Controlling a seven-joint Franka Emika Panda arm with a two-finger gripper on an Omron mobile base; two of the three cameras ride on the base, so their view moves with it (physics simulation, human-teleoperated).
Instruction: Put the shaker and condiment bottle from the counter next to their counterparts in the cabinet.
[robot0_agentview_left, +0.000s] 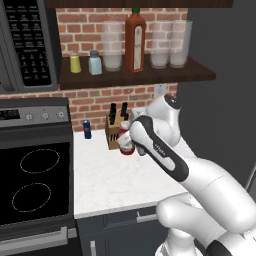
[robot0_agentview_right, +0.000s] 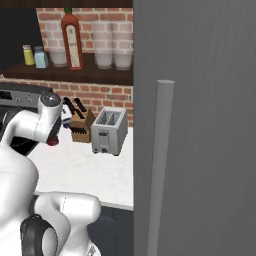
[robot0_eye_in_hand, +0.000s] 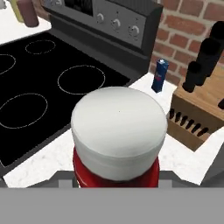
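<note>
The end effector (robot0_agentview_left: 131, 141) is clenched on the condiment bottle (robot0_agentview_left: 126, 144), held upright above the table (robot0_agentview_left: 115, 180) by the knife block (robot0_agentview_left: 114, 131), presumably bound for the cabinet (robot0_agentview_left: 140, 75), where the shaker (robot0_agentview_left: 95, 63) already stands beside the yellow shaker (robot0_agentview_left: 75, 63).

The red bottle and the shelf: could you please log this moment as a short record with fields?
red bottle: lifted off the counter, in front of the knife block
bottle cap: white, close to the hand camera
gripper: shut on the red bottle
blue-grey shaker: on the shelf, beside the yellow shaker
tall bottle: upright on the shelf, among clear glasses
blue can: on the counter by the stove
toaster: right of the knife block
</note>
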